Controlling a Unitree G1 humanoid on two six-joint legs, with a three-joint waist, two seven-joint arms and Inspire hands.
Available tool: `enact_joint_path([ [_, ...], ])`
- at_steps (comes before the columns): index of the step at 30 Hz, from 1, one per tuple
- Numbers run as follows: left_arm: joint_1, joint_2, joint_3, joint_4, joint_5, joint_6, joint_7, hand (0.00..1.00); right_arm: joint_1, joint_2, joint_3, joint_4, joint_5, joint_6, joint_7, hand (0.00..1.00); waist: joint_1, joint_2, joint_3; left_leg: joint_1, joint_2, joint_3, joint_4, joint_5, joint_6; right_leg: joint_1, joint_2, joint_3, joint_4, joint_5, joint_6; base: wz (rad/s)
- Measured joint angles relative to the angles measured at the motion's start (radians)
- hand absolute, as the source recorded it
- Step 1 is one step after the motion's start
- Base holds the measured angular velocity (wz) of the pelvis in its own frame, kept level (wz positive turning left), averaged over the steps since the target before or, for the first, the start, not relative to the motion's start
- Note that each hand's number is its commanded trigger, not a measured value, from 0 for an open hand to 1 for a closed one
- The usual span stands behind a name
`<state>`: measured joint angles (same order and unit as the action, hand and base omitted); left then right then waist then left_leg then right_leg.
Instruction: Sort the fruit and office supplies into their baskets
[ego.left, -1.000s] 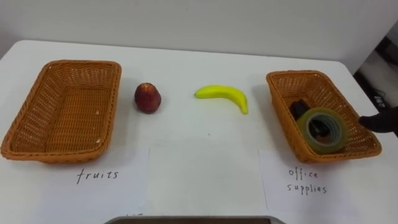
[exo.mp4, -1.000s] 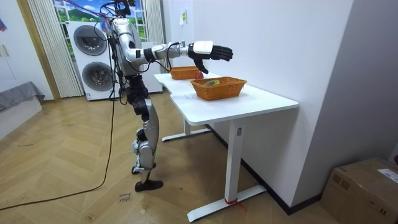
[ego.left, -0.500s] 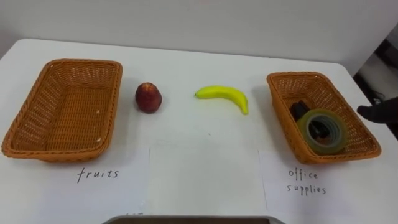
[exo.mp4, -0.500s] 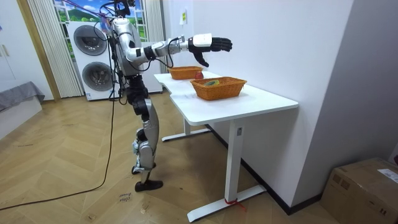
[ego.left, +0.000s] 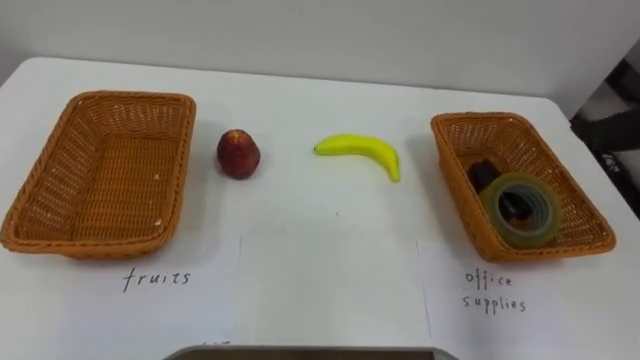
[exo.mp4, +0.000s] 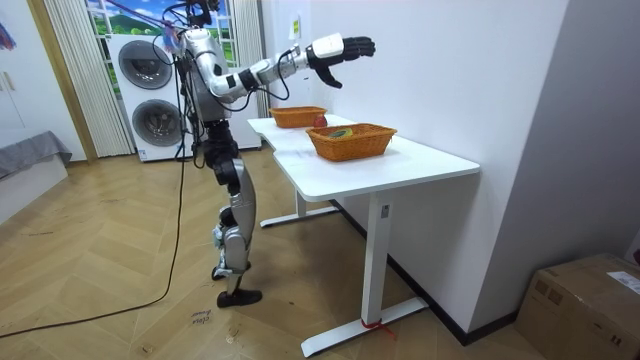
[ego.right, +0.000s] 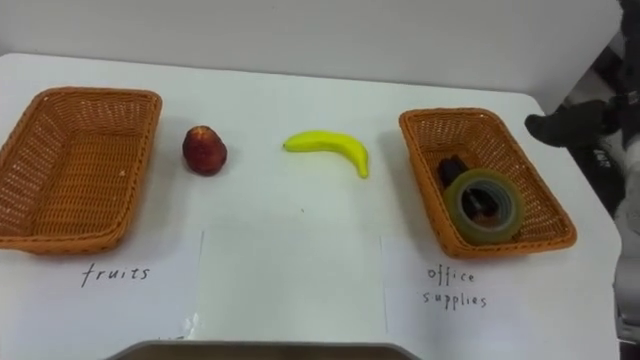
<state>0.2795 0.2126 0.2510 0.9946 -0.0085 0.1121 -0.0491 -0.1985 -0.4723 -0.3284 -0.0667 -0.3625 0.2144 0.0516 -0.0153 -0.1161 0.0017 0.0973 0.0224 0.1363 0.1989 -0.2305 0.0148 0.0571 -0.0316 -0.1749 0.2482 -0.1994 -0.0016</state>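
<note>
Next we should swing our right hand (ego.right: 565, 124), fingers loosely spread and empty, toward nine o'clock, bound for the banana.

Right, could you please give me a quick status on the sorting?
Right hand open, empty, raised beside the right wicker basket. Red round fruit and yellow banana on the white table, not yet in the left wicker basket. Path clear.

Silver torso (mostly silver legs), white forearm, black right hand (exo.mp4: 351, 47)
</note>
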Motion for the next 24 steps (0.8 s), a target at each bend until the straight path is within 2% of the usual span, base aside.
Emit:
enact_joint_path([
  [6,0.003,-0.004,0.001,0.006,0.003,0.0,0.001,0.0,-0.025,0.0,0.008,-0.057,0.071,0.006,-0.005,0.0,0.028,0.002,0.0013,-0.004,-0.001,-0.007,-0.002,0.0,0.0,0.007,-0.002,-0.023,-0.01,0.0,0.0,0.02],
  [10,0.027,-0.004,-0.001,0.016,0.017,0.001,-0.002,0.0,-0.056,-0.001,0.047,-0.067,0.135,0.005,-0.004,0.0,0.047,0.002,0.0001,-0.005,-0.004,-0.015,0.0,0.0,0.0,0.011,0.0,-0.032,-0.011,0.0,0.0,0.08],
  [14,0.049,-0.004,-0.001,0.015,0.053,0.018,-0.006,0.0,-0.057,-0.001,0.084,-0.067,0.203,0.005,0.013,0.0,0.057,-0.001,-0.004,-0.017,-0.005,-0.044,0.007,0.001,-0.001,0.015,-0.003,-0.06,-0.013,0.0,0.0,0.21],
  [19,0.051,-0.002,-0.007,0.006,0.069,0.034,-0.012,0.0,-0.057,-0.001,0.135,-0.063,0.241,0.005,0.043,0.0,0.082,-0.002,-0.0027,-0.021,-0.011,-0.07,0.007,0.003,-0.003,0.032,-0.006,-0.089,-0.031,0.0,0.0,0.15],
  [22,0.051,0.002,-0.021,-0.021,0.07,0.034,-0.019,0.0,-0.057,-0.004,0.183,-0.026,0.262,0.005,0.064,0.0,0.101,-0.015,-0.0026,-0.03,-0.013,-0.092,0.008,0.006,-0.005,0.033,-0.01,-0.116,-0.029,0.0,0.0,0.21],
  [24,0.051,0.004,-0.027,-0.041,0.068,0.034,-0.022,0.0,-0.057,-0.004,0.208,0.006,0.266,0.006,0.083,0.0,0.106,-0.027,0.001,-0.043,-0.015,-0.108,0.024,0.007,-0.005,0.03,-0.012,-0.13,-0.029,0.0,0.0,0.22],
])
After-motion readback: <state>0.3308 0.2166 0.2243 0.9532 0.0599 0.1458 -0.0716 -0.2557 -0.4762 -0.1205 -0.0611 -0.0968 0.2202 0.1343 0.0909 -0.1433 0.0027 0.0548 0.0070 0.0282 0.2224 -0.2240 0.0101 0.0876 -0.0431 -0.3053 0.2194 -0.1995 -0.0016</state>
